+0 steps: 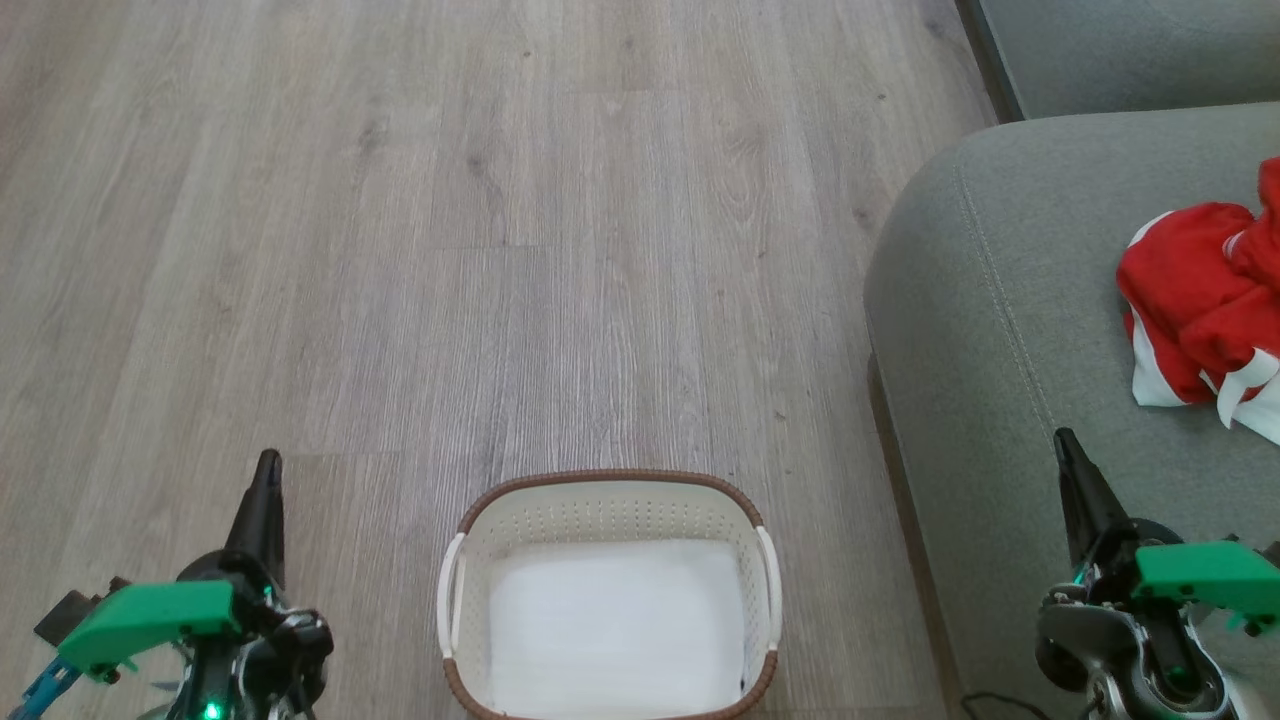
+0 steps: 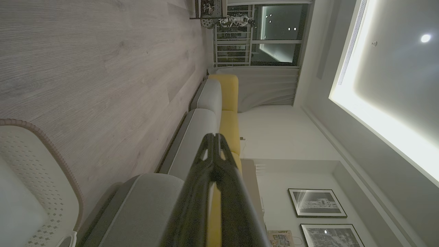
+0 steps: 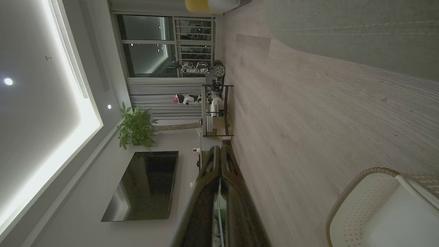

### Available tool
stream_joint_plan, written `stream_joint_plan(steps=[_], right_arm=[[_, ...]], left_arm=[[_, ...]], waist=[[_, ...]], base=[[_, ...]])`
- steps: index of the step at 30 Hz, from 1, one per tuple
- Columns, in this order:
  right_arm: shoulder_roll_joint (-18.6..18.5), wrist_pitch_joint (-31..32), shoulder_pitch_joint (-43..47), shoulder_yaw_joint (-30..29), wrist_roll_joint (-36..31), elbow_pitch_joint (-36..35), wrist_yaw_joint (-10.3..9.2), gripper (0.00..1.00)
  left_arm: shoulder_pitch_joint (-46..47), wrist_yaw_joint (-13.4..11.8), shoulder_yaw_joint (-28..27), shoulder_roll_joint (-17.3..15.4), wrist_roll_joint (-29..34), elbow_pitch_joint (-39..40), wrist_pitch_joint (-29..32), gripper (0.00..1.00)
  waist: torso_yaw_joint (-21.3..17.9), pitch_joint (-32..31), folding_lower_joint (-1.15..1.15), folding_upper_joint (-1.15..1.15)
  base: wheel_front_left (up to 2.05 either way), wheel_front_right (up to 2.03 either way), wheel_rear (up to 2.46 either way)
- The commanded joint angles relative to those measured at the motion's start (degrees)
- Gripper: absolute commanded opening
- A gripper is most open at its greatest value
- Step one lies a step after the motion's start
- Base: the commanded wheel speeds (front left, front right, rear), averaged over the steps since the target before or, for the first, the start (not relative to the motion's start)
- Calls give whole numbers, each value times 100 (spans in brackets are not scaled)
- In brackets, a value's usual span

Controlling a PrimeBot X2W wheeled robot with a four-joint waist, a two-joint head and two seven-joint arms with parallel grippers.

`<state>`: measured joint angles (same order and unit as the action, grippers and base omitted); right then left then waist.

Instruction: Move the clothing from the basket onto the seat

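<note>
- Starting nearest us, the left gripper [image 1: 268, 462] and the right gripper [image 1: 1062, 440] rest low at either side of the head view. Each has its two dark fingers pressed together with nothing between them (both wrist views show the tips meeting).
- Between them the basket [image 1: 610, 477] stands on the floor [image 1: 500, 250], near the seat [image 1: 980, 300] and off its front edge. Its pale bottom looks bare.
- Farther off, the clothing [image 1: 1190, 280] lies in a red-and-white heap on the seat, well in from the rounded corner and the front edge.
- From this we judge the task to be at its close: the basket is emptied, the garments are set down, and neither claw carries anything.
- The next move calls for little more than a check that nothing is left in the basket, with both arms kept clear of the basket and the heap.
- The basket's near rim is cut off at the bottom of the head view, so a strip of its bottom goes unseen.
- The heap runs off the right side of that view, so we cannot tell how many garments it holds or how far it spreads across the seat.
- Both wrist views are dim and catch just part of the basket's rim and wall.
</note>
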<state>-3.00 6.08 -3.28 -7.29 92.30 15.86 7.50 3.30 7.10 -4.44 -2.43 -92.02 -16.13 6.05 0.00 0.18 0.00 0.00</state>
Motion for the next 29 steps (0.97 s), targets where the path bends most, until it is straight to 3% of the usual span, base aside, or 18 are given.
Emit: stream_joint_plan(steps=[1,29], right_arm=[[-1,30,-289,91,-3,-184,-1,0],[4,35,-290,83,-9,-184,-1,0]], left_arm=[[289,38,-208,-44,-14,208,45,0],[289,38,-208,-44,-15,208,44,0]], waist=[[0,0,0,0],[0,0,0,0]], base=[[0,0,0],[0,0,0]])
